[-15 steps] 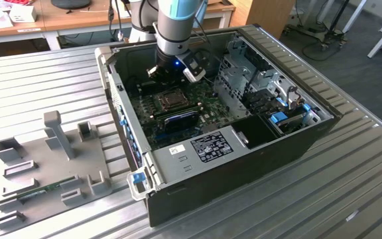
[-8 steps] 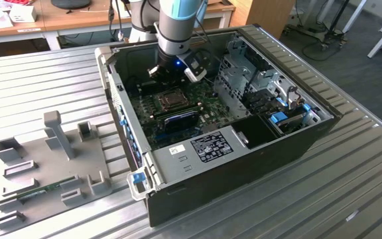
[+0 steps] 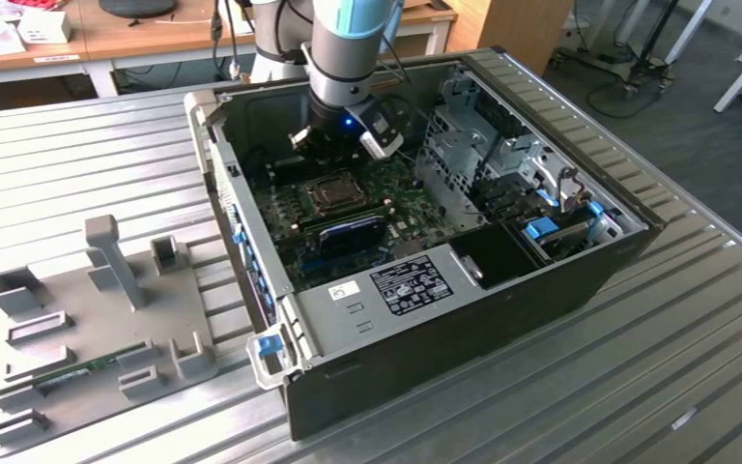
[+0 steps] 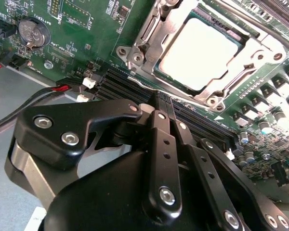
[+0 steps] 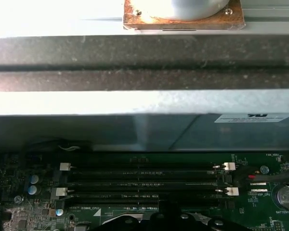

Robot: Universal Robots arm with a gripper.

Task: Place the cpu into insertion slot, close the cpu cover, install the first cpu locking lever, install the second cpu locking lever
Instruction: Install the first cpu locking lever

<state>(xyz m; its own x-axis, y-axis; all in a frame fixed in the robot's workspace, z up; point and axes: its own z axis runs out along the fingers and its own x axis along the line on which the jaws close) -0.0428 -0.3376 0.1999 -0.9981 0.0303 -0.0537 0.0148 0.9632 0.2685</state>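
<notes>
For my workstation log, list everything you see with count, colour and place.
Open black-and-silver computer case: one, black, on the slatted metal table.
Green motherboard: one, green, inside the case.
Small square grey-topped cpu: one, dull grey, in the insertion slot.
Thin silvery metal cpu cover: one, silver, down around the cpu.
Long dark memory slots: several, black, beside the insertion slot.
Round silver coin battery: one, silver, on the motherboard.
Grey fixture tray: one, grey, on the table at the exterior view's left.
Robot arm: one, silver and blue, reaching into the case.
Black gripper: one, black, above the memory slots.
</notes>
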